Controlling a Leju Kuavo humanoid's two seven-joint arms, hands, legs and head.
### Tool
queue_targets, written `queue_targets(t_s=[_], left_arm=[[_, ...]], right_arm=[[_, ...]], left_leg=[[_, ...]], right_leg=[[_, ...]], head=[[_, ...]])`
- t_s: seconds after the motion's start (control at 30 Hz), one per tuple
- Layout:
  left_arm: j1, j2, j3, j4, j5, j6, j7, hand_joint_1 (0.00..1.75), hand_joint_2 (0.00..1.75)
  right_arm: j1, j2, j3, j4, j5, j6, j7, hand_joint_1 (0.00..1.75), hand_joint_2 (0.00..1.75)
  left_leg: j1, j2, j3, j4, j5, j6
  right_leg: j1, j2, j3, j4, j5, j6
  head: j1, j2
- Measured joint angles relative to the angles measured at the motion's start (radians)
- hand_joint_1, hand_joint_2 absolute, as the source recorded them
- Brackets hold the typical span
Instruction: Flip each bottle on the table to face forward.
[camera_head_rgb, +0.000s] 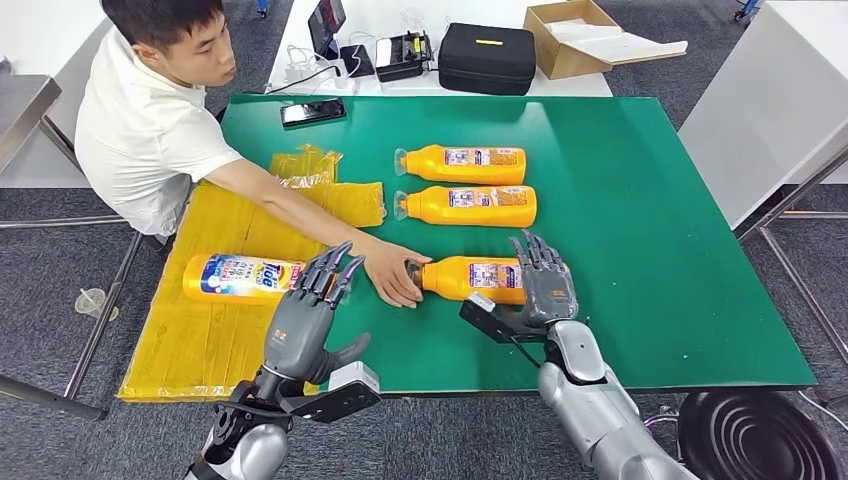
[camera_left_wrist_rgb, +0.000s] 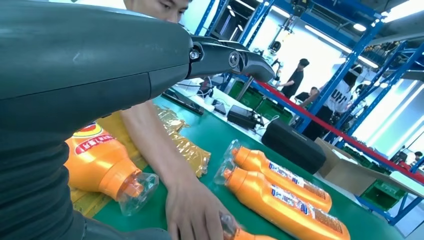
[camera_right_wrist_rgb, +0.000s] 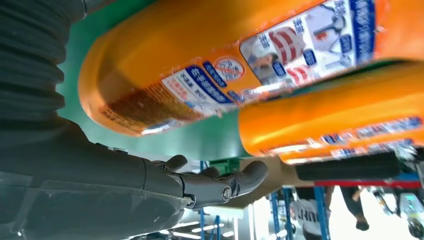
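**Head view: both hands open beside the nearest bottle**

Head view shows the left hand (camera_head_rgb: 305, 315) raised near the table's front edge, fingers spread and holding nothing. The right hand (camera_head_rgb: 541, 280) hovers over the base end of the nearest bottle (camera_head_rgb: 475, 277), fingers apart, with no plain grip. A person's hand (camera_head_rgb: 392, 272) rests on that bottle's cap end. Left of it, a bottle with a blue label (camera_head_rgb: 243, 277) lies on the yellow sheet (camera_head_rgb: 190, 350). Farther back on the green table (camera_head_rgb: 650, 250) lie two more orange bottles, the middle bottle (camera_head_rgb: 470, 205) and the far bottle (camera_head_rgb: 465, 164), side by side, caps pointing left.
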Motion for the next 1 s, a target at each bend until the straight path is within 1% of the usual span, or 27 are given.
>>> queue_targets(t_s=[0.13,0.2,0.5,0.57,0.63,0.67,0.77,0.8,0.87,1.0], left_arm=[[0.014,0.0,0.0,-0.005,-0.012,0.007,0.005,0.0,1.75],[0.02,0.0,0.001,-0.006,-0.015,0.01,0.007,0.0,1.75],[0.026,0.0,0.002,-0.008,-0.017,0.012,0.007,0.0,1.75],[0.026,0.0,0.002,-0.008,-0.018,0.012,0.008,0.0,1.75],[0.027,0.0,0.003,-0.008,-0.022,0.014,0.009,0.0,1.75],[0.027,0.0,0.004,-0.008,-0.024,0.016,0.011,0.0,1.75],[0.026,0.0,0.005,-0.008,-0.029,0.023,0.016,0.0,1.75],[0.026,0.0,0.006,-0.007,-0.029,0.027,0.017,0.0,1.75],[0.026,0.0,0.008,-0.006,-0.029,0.036,0.018,0.0,1.75],[0.027,0.0,0.012,-0.004,-0.025,0.05,0.012,0.0,1.75]], right_arm=[[-0.001,-0.013,0.0,0.008,0.024,0.053,0.053,0.0,1.75],[-0.002,-0.018,0.0,0.01,0.03,0.065,0.066,0.0,1.75],[-0.005,-0.027,0.001,0.013,0.031,0.067,0.073,0.0,1.75],[-0.006,-0.027,0.001,0.014,0.03,0.082,0.079,0.0,1.75],[-0.012,-0.028,0.001,0.016,0.029,0.116,0.093,0.0,1.75],[-0.018,-0.028,0.001,0.019,0.028,0.139,0.103,0.35,1.75],[-0.05,-0.028,0.002,0.045,0.027,0.22,0.14,1.66,1.75],[-0.062,-0.029,0.002,0.058,0.027,0.24,0.148,1.75,1.75],[-0.083,-0.032,0.004,0.086,0.023,0.256,0.154,1.75,1.75],[-0.107,-0.048,0.006,0.125,0.005,0.245,0.141,1.75,1.75]], left_leg=[[0.0,0.0,0.0,0.0,0.0,0.0],[0.0,0.0,0.0,0.0,0.0,0.0],[0.0,0.0,0.0,0.0,0.0,0.0],[0.0,0.0,0.0,0.0,0.0,0.0],[0.0,0.0,0.0,0.0,0.0,0.0],[0.0,0.0,0.001,0.0,0.0,0.0],[0.0,0.001,0.002,0.0,0.0,0.0],[0.0,0.001,0.003,0.0,0.0,0.0],[0.0,0.0,0.003,0.0,0.0,0.0],[0.0,-0.001,0.003,0.0,0.001,0.001]], right_leg=[[0.0,0.0,0.0,0.0,0.0,0.0],[0.0,0.0,0.0,0.0,0.0,0.0],[0.0,0.0,0.001,0.0,0.0,0.0],[0.0,0.0,0.0,0.0,0.0,0.0],[0.0,0.0,0.0,0.0,0.0,0.0],[0.0,0.0,0.001,0.0,0.0,0.0],[0.0,0.0,0.001,0.0,0.0,0.0],[0.0,0.0,0.002,0.0,0.0,0.0],[0.0,0.0,0.002,0.0,0.0,0.0],[0.0,0.0,0.003,-0.001,0.0,0.0]], head=[[0.0,0.0],[0.0,0.0],[0.0,0.0],[0.0,0.0],[0.0,0.0],[0.0,0.0],[0.0,0.0],[0.0,0.0],[0.0,0.0],[0.0,0.0]])
